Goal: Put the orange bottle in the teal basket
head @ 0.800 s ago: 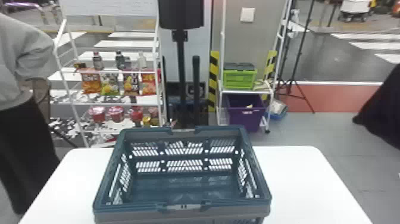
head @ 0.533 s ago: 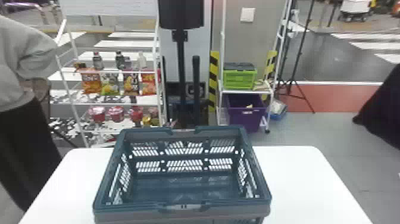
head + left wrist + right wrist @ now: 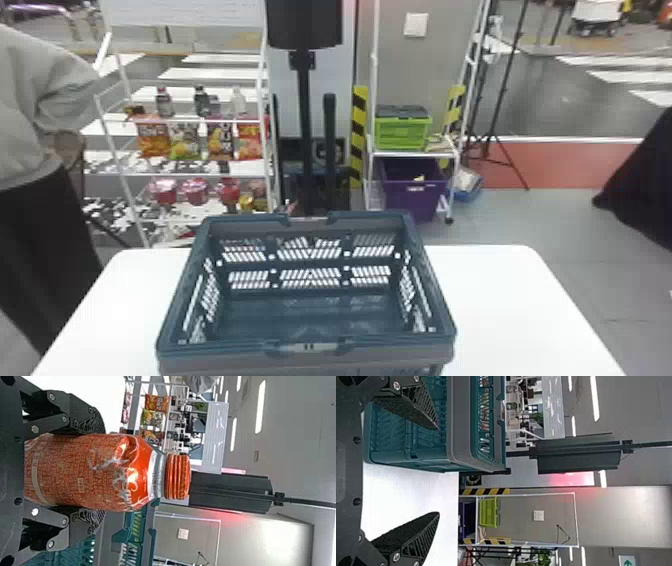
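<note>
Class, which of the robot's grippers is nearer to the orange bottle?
Left. The left gripper holds the orange bottle between its fingers; the right gripper is open, empty, by the teal basket.

Teal basket (image 3: 225, 354) being cut off by the head view's bottom edge, orange bottle (image 3: 87, 471) hiding its base behind the left gripper (image 3: 101, 470)

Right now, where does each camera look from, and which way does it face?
On the head: forward and down at the teal basket on the white table.
On the left wrist: outward along the left gripper, closed on the orange bottle.
On the right wrist: outward past the open right gripper, at the basket's side.
All three share the basket; head and right wrist, the lime green crate.
</note>
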